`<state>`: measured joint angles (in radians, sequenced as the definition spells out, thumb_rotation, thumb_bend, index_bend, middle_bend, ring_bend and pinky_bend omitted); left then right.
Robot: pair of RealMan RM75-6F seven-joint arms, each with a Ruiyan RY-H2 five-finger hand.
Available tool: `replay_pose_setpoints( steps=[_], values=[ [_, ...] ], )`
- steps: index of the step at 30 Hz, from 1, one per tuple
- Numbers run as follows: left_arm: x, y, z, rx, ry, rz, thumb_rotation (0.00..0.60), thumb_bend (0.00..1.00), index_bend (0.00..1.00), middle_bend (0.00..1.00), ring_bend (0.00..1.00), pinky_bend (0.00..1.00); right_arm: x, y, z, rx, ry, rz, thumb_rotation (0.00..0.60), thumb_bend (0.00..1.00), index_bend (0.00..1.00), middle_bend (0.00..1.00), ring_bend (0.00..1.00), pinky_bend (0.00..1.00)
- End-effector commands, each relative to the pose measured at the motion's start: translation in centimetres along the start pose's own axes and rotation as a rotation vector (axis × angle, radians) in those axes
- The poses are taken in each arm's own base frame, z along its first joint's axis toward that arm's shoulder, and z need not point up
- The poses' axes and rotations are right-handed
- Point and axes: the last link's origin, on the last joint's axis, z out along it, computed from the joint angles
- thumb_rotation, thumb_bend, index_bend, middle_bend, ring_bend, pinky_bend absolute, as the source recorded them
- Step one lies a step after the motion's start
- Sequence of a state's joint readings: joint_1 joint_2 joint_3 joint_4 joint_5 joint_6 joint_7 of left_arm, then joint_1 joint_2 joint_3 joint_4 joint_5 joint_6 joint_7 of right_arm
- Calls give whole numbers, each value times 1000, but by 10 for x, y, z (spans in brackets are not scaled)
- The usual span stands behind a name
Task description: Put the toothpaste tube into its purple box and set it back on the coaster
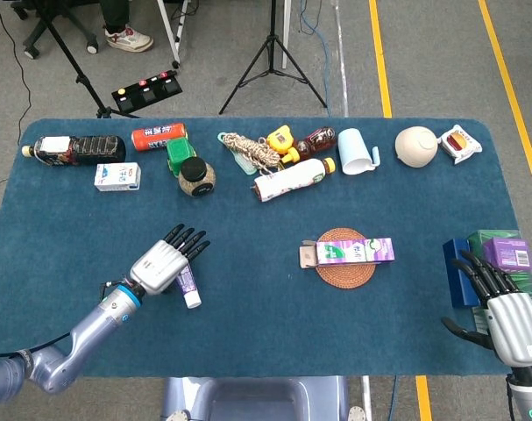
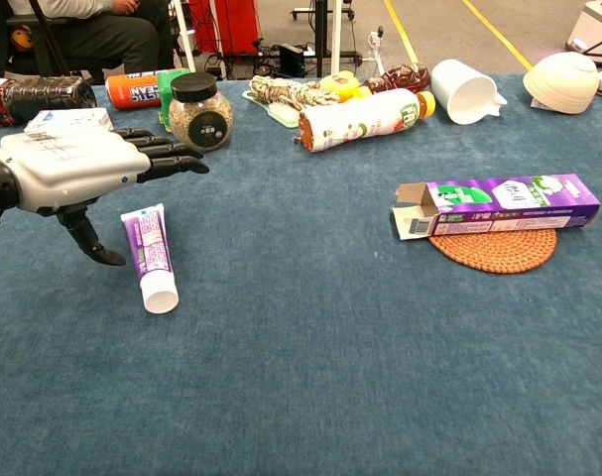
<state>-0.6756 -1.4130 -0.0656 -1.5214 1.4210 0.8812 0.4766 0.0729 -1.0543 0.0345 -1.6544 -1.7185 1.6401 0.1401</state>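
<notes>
One left robot hand (image 2: pixel 77 169) is hovered open, nothing gripped, right above the toothpaste tube (image 2: pixel 150 256), which is laid lengthwise toward the frame bottom, cap nearest.

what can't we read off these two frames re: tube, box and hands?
- Purple-and-white toothpaste tube: its far end sits under the left hand in the head view; the chest view doesn't show whether the thumb touches it.
- Purple cardboard box on the round woven coaster: flap open, but the inside is dark in both views.
- Right hand: cut off by the head view's lower edge, absent from the chest view.
</notes>
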Motion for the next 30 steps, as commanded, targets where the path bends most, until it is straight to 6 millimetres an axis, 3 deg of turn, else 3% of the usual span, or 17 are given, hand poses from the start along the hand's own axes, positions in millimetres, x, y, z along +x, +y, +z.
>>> replay_pose_setpoints(
  steps=[1, 11, 20, 24, 30],
  values=[
    [-2, -3, 4, -4, -17, 24, 600, 131, 0, 0, 0, 42, 0, 0, 0, -2, 1, 0, 600, 14, 156, 122, 191, 241],
    [-10, -5, 18, -27, -68, 50, 600, 170, 1, 0, 0, 47, 0, 2, 1, -11, 4, 4, 600, 13, 156, 122, 196, 241],
    [-17, -3, 24, -42, -91, 101, 600, 187, 91, 0, 2, 159, 0, 3, 2, -17, 4, 4, 600, 13, 156, 121, 197, 241],
    [-19, -2, 25, -51, -97, 126, 600, 198, 180, 9, 54, 226, 0, 3, 2, -16, 4, 4, 600, 14, 156, 121, 198, 241],
    [-18, 0, 26, -57, -79, 136, 600, 223, 388, 173, 200, 350, 1, 3, 2, -18, 9, 7, 600, 14, 156, 121, 201, 243]
  ],
)
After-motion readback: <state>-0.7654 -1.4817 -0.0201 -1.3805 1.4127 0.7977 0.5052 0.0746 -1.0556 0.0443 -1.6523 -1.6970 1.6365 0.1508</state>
